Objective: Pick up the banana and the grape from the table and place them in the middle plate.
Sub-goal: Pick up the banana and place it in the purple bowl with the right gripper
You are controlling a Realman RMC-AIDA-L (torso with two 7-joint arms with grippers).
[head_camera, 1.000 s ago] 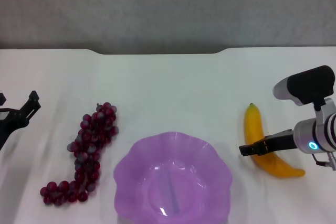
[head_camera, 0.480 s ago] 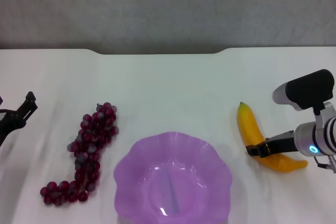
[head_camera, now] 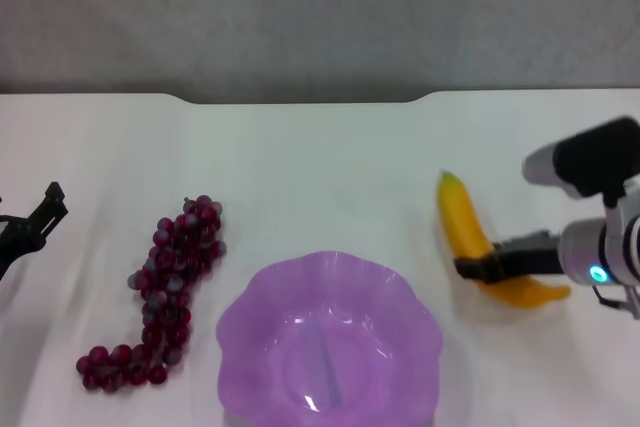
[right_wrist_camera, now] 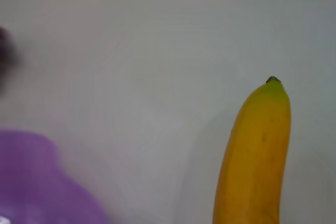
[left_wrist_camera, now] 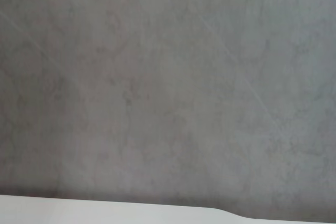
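The yellow banana (head_camera: 458,217) is in my right gripper (head_camera: 470,269), which is shut on its lower half and holds it tilted, right of the purple plate (head_camera: 262,299), tip pointing away. The right wrist view shows the banana (right_wrist_camera: 257,156) close up, with the plate's rim (right_wrist_camera: 31,182) off to one side. The grape bunch (head_camera: 165,292) lies on the white table (head_camera: 320,157) left of the plate. My left gripper (head_camera: 35,219) is open and empty at the far left edge, apart from the grapes. The plate is empty.
The table's notched far edge (head_camera: 300,99) meets a grey wall (head_camera: 320,17). The left wrist view shows only that wall (left_wrist_camera: 168,77) and a strip of table edge (left_wrist_camera: 105,211).
My right gripper has lifted the banana a little. My left gripper has drawn slightly back to the left.
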